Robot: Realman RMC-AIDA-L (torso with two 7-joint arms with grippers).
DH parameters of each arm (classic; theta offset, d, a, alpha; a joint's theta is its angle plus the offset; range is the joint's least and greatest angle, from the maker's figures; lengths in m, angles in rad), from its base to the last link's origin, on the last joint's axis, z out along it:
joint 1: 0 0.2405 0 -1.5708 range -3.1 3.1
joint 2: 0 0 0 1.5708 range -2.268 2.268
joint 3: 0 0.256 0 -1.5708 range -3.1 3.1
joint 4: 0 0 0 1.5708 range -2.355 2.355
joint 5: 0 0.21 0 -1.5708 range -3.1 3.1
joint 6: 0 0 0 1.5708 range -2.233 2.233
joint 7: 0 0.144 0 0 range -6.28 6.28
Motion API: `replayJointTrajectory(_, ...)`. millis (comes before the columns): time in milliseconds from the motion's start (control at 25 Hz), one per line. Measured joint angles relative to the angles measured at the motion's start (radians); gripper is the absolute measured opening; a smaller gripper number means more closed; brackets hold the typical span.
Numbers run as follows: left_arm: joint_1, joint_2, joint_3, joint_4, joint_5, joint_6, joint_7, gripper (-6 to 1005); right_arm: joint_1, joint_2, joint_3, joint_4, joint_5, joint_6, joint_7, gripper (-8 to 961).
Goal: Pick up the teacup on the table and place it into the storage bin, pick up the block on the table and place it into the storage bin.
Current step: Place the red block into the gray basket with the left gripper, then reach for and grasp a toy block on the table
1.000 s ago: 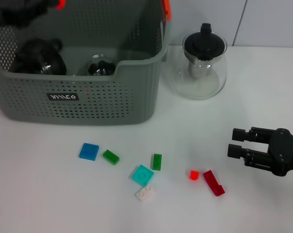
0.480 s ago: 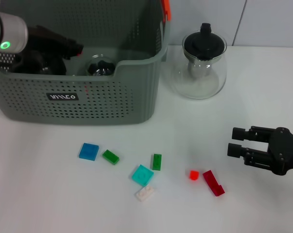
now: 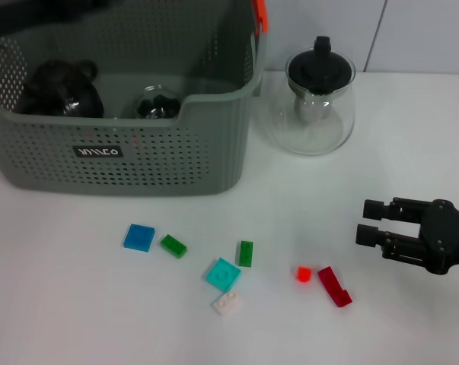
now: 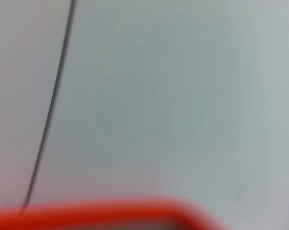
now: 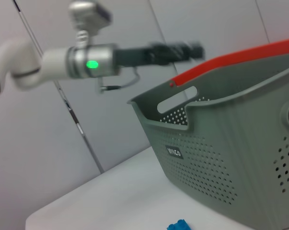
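The grey-green storage bin (image 3: pixel 168 163) stands at the back left and also shows in the right wrist view (image 5: pixel 221 158). Inside it lie a small glass teacup (image 3: pixel 159 103) and a dark round vessel (image 3: pixel 62 91). Several blocks lie on the table in front of the bin: blue (image 3: pixel 139 237), green (image 3: pixel 173 245), green (image 3: pixel 246 253), cyan (image 3: pixel 224 274), white (image 3: pixel 227 303), a small red one (image 3: pixel 304 274) and a long red one (image 3: pixel 334 287). My right gripper (image 3: pixel 370 221) hovers open and empty to the right of the red blocks. My left gripper (image 5: pixel 180 49) hangs high above the bin's rim.
A glass teapot with a black lid (image 3: pixel 320 103) stands to the right of the bin. The bin's orange handle (image 5: pixel 240 60) rises over its rim. The white table (image 3: pixel 77 319) runs to the front edge, and a panelled wall is behind.
Half a second ago the left arm reached down over the bin's left side. It has since risen to the top of the view. The right arm and the blocks have not moved.
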Motion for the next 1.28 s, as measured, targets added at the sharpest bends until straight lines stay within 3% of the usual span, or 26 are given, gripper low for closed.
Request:
replayJointTrajectory(80, 0.06, 0.006, -0.098, -0.107, -0.225, 0.208, 0.21, 523, 0.0, 0.001, 0.001, 0.0, 0.0, 0.0, 0.0, 584)
replayJointTrajectory(160, 0.102, 0.012, -0.154, -0.177, -0.335, 0.387, 0.36, 582, 0.002, 0.001, 0.001, 0.0, 0.0, 0.001, 0.0, 584)
replayJointTrajectory(240, 0.15, 0.009, -0.185, -0.192, -0.371, 0.533, 0.483, 640, 0.002, 0.001, 0.001, 0.0, 0.0, 0.001, 0.001, 584)
replayJointTrajectory(360, 0.208, -0.016, -0.184, -0.172, -0.265, 0.595, 0.608, 730, 0.004, 0.0, 0.0, 0.0, 0.0, 0.003, 0.005, 584)
replayJointTrajectory(520, 0.261, -0.05, -0.178, -0.178, -0.002, 0.578, 0.718, 851, 0.005, 0.0, -0.001, 0.0, 0.0, 0.005, 0.006, 584)
replayJointTrajectory(760, 0.268, -0.075, -0.176, -0.244, 0.266, 0.455, 0.828, 806, 0.004, 0.003, -0.001, 0.0, 0.0, 0.005, 0.007, 584)
replayJointTrajectory(1040, 0.196, -0.073, -0.139, -0.353, 0.335, 0.199, 0.854, 788, -0.001, 0.002, -0.001, 0.0, 0.0, 0.006, 0.008, 584)
replayJointTrajectory(1280, 0.147, -0.073, -0.081, -0.386, 0.355, 0.077, 0.855, 775, -0.002, 0.002, -0.001, 0.0, 0.0, 0.006, 0.008, 584)
